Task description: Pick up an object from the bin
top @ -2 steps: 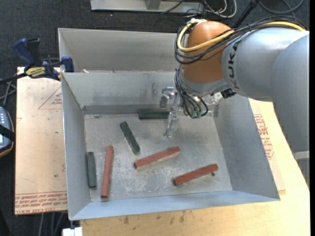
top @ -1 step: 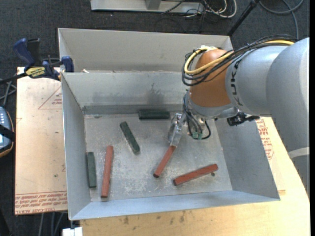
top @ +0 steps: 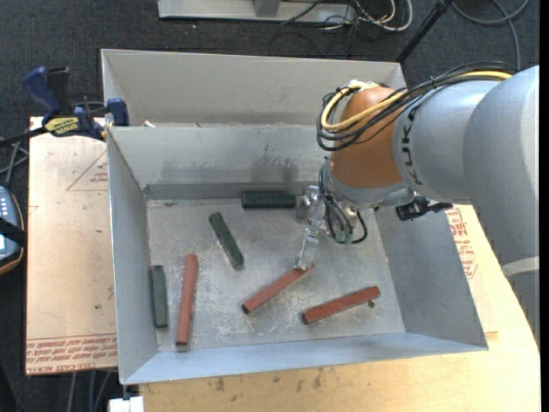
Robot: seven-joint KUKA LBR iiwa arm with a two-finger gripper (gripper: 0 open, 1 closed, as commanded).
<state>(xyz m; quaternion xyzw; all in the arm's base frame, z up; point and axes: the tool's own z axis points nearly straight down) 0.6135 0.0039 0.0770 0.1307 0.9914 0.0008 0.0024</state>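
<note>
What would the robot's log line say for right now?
gripper: at upper end of middle red stick | stick: flat on bin floor | nearby: second red stick, slanted green stick

The grey metal bin [top: 129, 230] has a dull, scuffed finish, its floor dusted with pale specks. On that floor lie matt red-brown bars [top: 276, 290] and matt dark green bars [top: 226, 239], smooth-faced. Above the bin, the arm's silver-grey shell [top: 480, 144] and orange cover [top: 369, 153] look smooth and glossy.
</note>
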